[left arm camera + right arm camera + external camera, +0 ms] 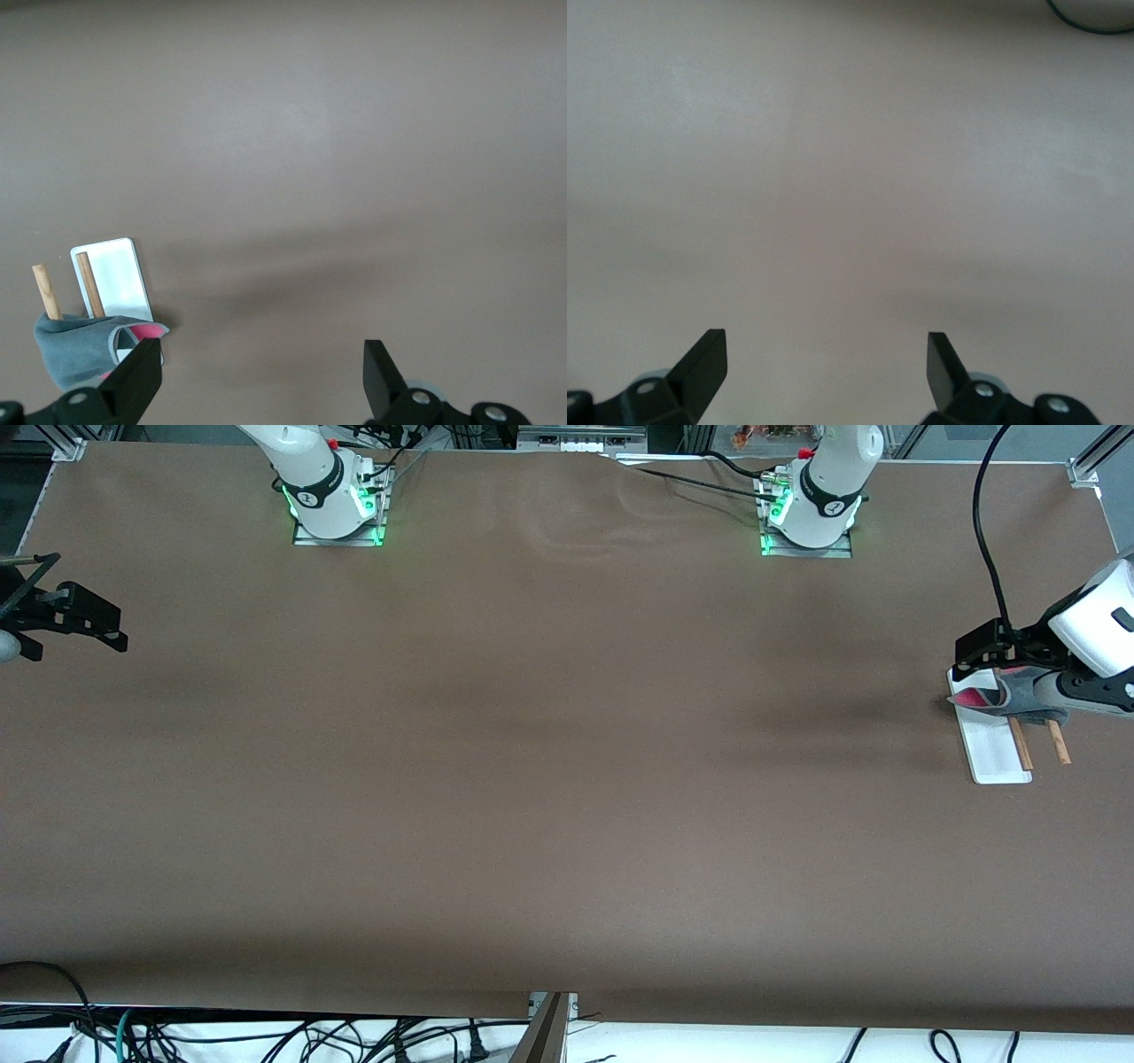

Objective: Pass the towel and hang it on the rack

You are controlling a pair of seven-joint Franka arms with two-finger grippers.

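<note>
The towel hangs over the rack's two brown rods, dark grey side up with a pink-red fold showing at one end. The rack's white base stands at the left arm's end of the table. My left gripper is open and empty, high above the table beside the towel, apart from it. In the left wrist view the towel, the base and a rod show beside my open left gripper. My right gripper is open and empty at the right arm's end, waiting over bare table.
A black cable hangs down to the left wrist. Loose cables lie below the table's edge nearest the front camera. The brown tabletop spreads between the two arms.
</note>
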